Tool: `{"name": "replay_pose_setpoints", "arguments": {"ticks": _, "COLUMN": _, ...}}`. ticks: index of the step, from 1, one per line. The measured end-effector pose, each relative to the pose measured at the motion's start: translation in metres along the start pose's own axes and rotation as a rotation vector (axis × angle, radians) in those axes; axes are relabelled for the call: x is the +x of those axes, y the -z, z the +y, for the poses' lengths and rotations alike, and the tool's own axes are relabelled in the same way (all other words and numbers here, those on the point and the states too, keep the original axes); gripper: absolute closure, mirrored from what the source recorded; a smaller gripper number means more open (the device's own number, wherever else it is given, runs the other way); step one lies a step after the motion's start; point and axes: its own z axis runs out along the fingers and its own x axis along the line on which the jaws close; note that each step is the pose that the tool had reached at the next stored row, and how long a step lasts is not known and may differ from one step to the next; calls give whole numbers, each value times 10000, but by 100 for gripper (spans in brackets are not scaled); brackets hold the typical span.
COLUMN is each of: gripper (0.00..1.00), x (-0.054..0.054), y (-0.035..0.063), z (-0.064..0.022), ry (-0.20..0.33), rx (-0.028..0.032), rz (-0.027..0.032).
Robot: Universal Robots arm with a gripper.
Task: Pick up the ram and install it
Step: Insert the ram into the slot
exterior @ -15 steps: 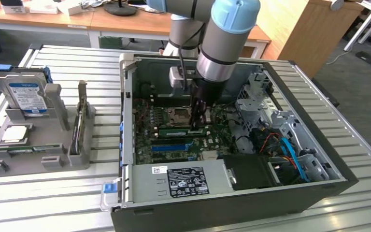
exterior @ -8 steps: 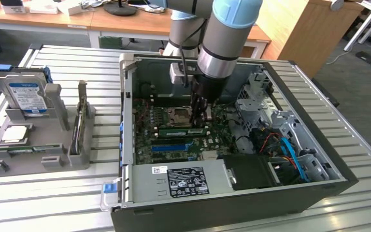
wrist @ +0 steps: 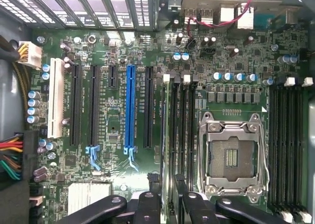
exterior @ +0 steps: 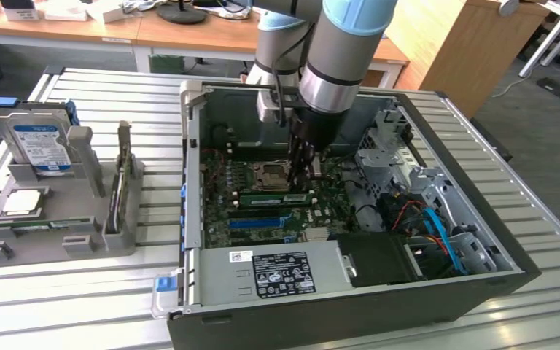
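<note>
A: Jaws?
B: Gripper (wrist: 167, 197) jaws apart, straddling the ram (exterior: 275, 197).
A: Ram's position, axis?
B: On edge at the motherboard (wrist: 98, 51) slots, beside the CPU socket (exterior: 270, 175); its long axis runs left to right across the exterior view.

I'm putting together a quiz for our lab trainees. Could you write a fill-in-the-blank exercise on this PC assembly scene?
1. The gripper hangs over the ___ inside the open computer case.
2. The CPU socket is ___.
3. The hard drive in the grey holder carries a ___ label.
4. The grey holder stands on the exterior view's ___ of the computer case.

Missing words: motherboard; empty; blue; left.
</note>
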Motion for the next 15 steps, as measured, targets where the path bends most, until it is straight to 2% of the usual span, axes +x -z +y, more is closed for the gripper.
{"name": "replay_pose_setpoints", "arguments": {"ticks": 6, "gripper": 75, "x": 0, "y": 50, "z": 2, "ry": 0, "rx": 0, "rz": 0}}
{"name": "replay_pose_setpoints", "arguments": {"ticks": 15, "gripper": 75, "x": 0, "y": 57, "z": 2, "ry": 0, "rx": -1, "rz": 2}}
